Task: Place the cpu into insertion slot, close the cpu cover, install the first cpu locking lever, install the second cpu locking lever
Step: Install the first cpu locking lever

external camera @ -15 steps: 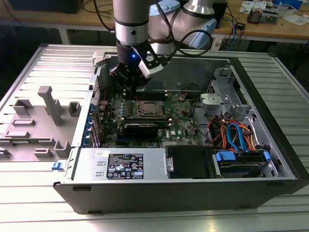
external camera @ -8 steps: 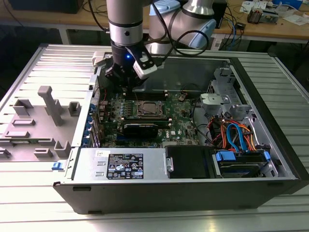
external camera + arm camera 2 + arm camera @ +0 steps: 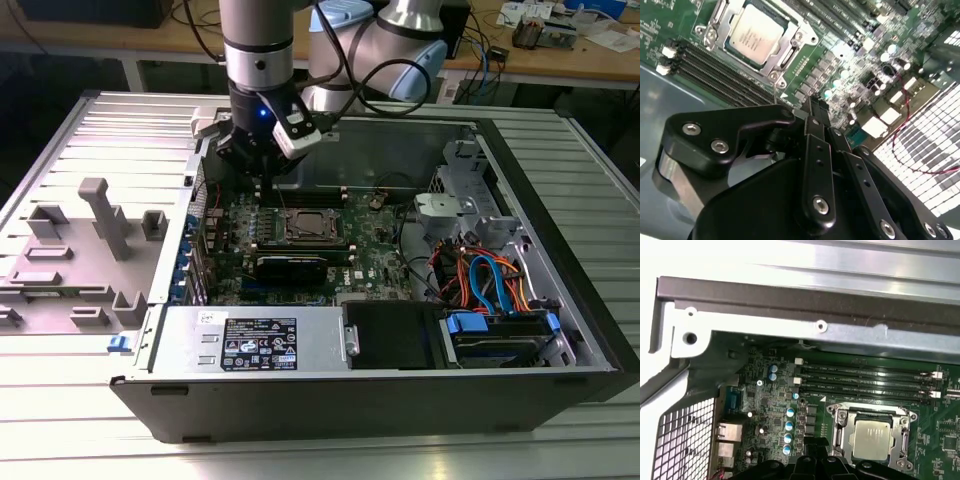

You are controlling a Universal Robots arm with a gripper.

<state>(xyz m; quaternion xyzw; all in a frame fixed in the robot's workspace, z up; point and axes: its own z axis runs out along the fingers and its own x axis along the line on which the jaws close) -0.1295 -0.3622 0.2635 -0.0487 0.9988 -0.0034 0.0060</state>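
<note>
The cpu (image 3: 306,226) (image 3: 755,32) (image 3: 874,439), a flat square chip with a dull silver top, lies in the insertion slot (image 3: 776,64) (image 3: 839,416) on the green motherboard. The silvery cpu cover (image 3: 791,46) (image 3: 902,441) lies flat around the chip as a frame. My gripper (image 3: 262,182) (image 3: 812,106) (image 3: 812,442) hangs above the board, on the exterior view's left of the socket and apart from it. Its black fingers are shut together with nothing between them. I cannot make out how the locking levers stand.
Long black memory slots (image 3: 865,377) (image 3: 715,70) run beside the socket. A long black card (image 3: 300,265) lies in front of it. The power-supply box (image 3: 255,345), drive cables (image 3: 490,280) and case walls (image 3: 790,300) enclose the board. A grey plastic fixture (image 3: 95,230) stands outside.
</note>
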